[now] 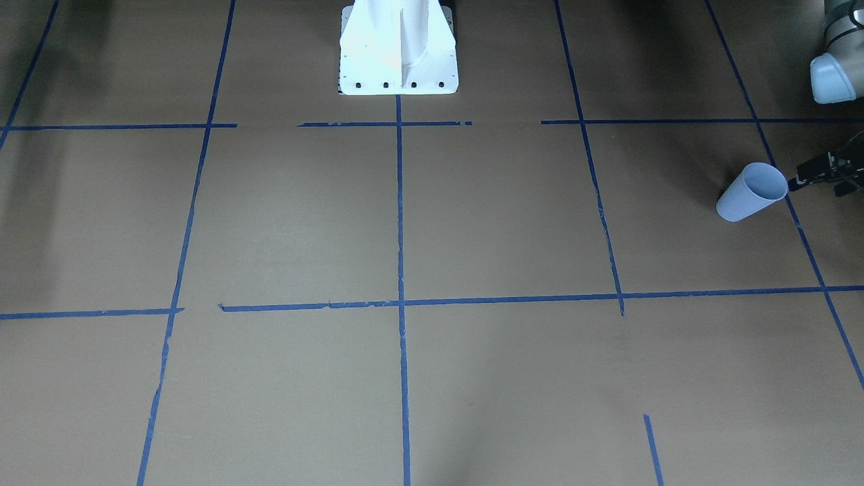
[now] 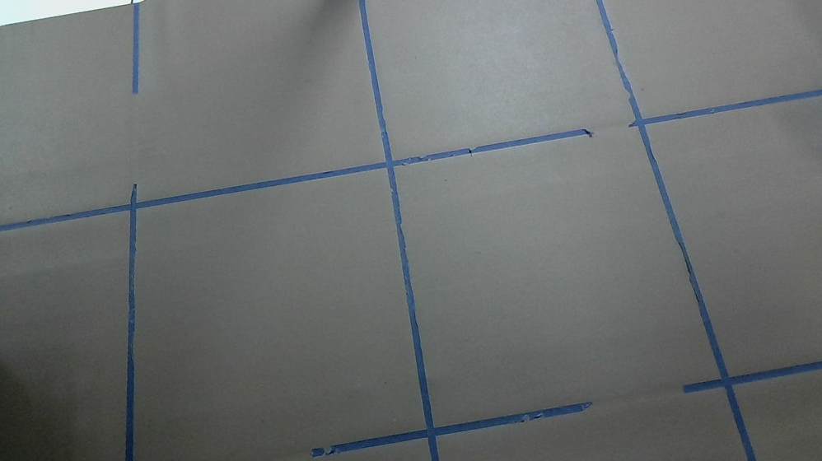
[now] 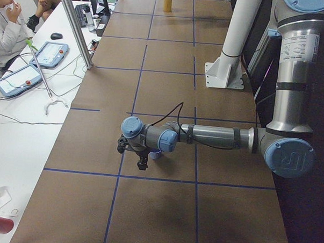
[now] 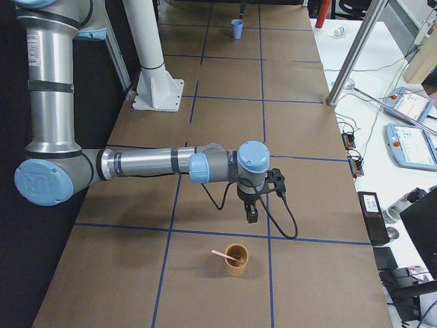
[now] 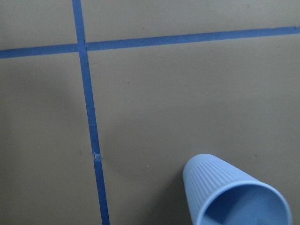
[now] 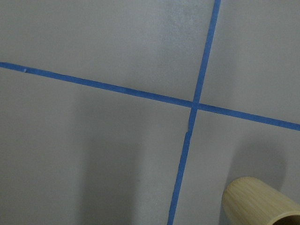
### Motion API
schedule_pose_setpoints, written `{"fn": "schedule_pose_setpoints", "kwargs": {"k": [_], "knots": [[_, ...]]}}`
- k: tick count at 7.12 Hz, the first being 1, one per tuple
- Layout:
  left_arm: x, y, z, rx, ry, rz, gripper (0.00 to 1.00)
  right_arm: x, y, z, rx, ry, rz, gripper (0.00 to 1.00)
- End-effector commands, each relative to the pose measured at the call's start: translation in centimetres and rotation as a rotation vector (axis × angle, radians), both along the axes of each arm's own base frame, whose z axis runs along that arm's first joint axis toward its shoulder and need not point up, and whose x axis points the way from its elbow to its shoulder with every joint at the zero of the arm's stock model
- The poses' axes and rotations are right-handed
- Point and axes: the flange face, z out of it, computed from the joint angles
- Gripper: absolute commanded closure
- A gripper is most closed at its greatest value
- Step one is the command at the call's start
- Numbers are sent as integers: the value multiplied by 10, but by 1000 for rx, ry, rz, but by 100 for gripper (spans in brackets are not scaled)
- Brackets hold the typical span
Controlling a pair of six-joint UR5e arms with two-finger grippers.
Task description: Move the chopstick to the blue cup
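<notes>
On the wide table (image 2: 553,282) the thin chopstick (image 4: 222,255) may slip from the right gripper (image 4: 251,216) — jaws' state unreadable — short of the blue cup (image 1: 749,194).

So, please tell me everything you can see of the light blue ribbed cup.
The light blue ribbed cup is small and tapered, widest at its round rim, with fine vertical ribs on its side; it looks like plastic. It stands upright, mouth up, and looks empty inside. It rests on the brown paper table at the robot's far left, near a blue tape line. Nothing else touches it.
</notes>
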Motion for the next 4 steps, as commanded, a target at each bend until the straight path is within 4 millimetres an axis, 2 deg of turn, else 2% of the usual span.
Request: {"fn": "schedule_pose_setpoints", "kwargs": {"k": [1,3,4], "knots": [[20,2,1,-1,10,13,0,-1,0,0,-1,0,-1,0],[22,1,-1,19,17,16,0,-1,1,2,-4,0,-1,0],[25,2,-1,20,17,22,27,-1,1,2,-4,0,-1,0]]}}
